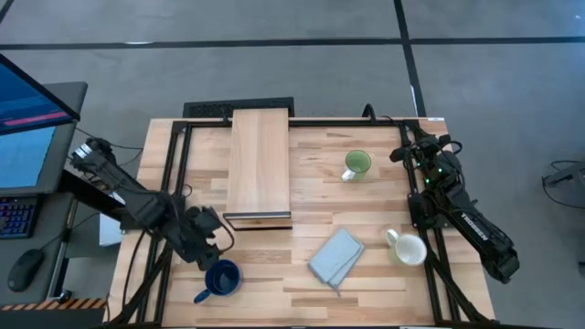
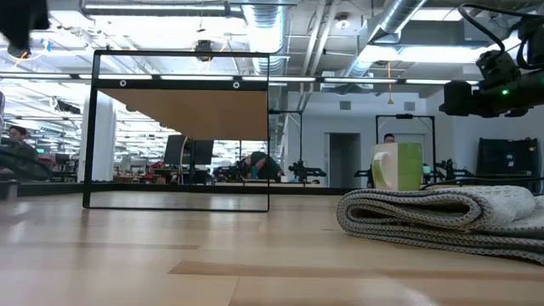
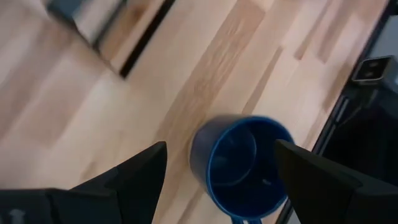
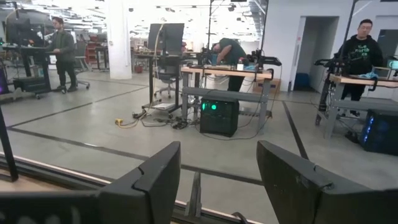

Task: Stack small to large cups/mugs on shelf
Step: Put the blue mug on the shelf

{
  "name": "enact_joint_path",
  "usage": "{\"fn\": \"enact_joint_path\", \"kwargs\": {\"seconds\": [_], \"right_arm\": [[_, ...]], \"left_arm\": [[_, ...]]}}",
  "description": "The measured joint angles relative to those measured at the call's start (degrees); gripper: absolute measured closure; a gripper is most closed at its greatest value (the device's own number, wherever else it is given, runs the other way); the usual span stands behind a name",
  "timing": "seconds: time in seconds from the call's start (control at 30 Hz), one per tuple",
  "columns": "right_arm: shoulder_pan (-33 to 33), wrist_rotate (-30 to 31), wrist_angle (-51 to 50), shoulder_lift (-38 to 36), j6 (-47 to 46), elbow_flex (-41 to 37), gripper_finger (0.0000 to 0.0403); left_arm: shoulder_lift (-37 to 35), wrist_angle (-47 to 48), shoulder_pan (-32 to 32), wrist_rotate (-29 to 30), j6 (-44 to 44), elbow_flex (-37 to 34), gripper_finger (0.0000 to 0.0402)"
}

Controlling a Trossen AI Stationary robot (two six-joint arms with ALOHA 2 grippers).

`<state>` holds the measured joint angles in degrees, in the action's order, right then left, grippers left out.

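On the wooden table (image 1: 274,274) stand three mugs, one shelf and one folded cloth. The dark blue mug (image 1: 222,278) sits near the front edge on the left, its handle pointing toward the front left corner. The green mug (image 1: 357,164) stands toward the back right, with a white handle on its left side. The white mug (image 1: 409,249) sits by the right edge, near the front. Between the blue and white mugs lies the grey-blue cloth (image 1: 335,256), folded flat. The long light-wood shelf (image 1: 259,166) runs from the back edge toward the middle, with its dark opening facing the front; nothing rests on its top.

No brand, label or readable writing shows on any mug or on the shelf.

The left gripper (image 1: 203,233) hangs just behind and left of the blue mug, close to the shelf's front left corner. In its wrist view the two dark fingers (image 3: 134,174) are spread wide, with the blue mug (image 3: 242,165) between and beyond them, its mouth open to the camera; they hold nothing. The right gripper (image 1: 413,155) waits at the back right of the table, just right of the green mug, its fingers (image 4: 152,177) likewise parted and empty, facing out into the room where several people stand at desks.
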<state>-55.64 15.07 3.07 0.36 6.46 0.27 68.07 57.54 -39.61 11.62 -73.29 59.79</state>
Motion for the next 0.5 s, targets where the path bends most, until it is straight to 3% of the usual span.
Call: {"fn": "enact_joint_path", "kwargs": {"seconds": [0.33, 0.5], "right_arm": [[0.0, 0.0, 0.0, 0.0, -3.4, 0.0, 0.0168], [0.0, -0.1, 0.0, 0.0, -3.7, 0.0, 0.0168]], "left_arm": [[10.6, 0.0, -3.8, -4.9, -14.2, 0.0, 0.0116], [15.6, 0.0, -4.3, -8.8, -15.1, 0.0, 0.0116]]}}
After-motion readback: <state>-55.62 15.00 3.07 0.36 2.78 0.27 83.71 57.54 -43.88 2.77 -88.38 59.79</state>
